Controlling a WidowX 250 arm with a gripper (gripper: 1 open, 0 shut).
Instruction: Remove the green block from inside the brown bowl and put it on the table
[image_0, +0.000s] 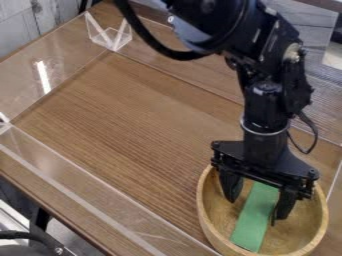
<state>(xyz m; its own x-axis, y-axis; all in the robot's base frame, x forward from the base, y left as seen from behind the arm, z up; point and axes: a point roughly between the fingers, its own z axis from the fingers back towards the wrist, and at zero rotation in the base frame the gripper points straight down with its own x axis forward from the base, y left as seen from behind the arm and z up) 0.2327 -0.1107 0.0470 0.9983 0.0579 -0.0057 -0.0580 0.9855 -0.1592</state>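
The brown bowl (211, 218) sits at the table's near right corner. Inside it lies the green block (253, 222), a flat bright green bar running from the bowl's middle toward its near rim. My gripper (258, 197) points straight down into the bowl, open wide, with one finger (233, 186) left of the block's far end and the other finger (286, 203) to its right. The fingers straddle the block without pressing on it. The block's far end is partly hidden behind the gripper. The table (134, 120) is brown wood grain.
Low clear acrylic walls (54, 165) edge the table on the left, near side and back. A clear bracket (107, 38) stands at the far left corner. The black arm (261, 60) rises over the table's right side.
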